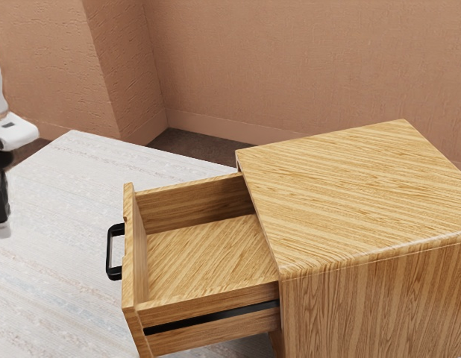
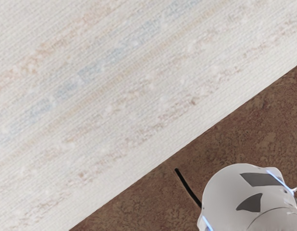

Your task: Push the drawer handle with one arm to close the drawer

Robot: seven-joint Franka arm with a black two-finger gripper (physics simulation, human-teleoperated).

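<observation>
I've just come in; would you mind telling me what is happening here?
The job is to close the drawer of the wooden cabinet by pushing its black handle. The drawer stands well open. My pincer hangs at the exterior view's left, apart from the handle, so no pushing is going on at this moment.

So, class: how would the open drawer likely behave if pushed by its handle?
The drawer would probably stay stiff, its wooden panels looking solid. The black strip along its side suggests a runner, so it should slide rather than tip. Being empty, it may feel fairly light.
</observation>
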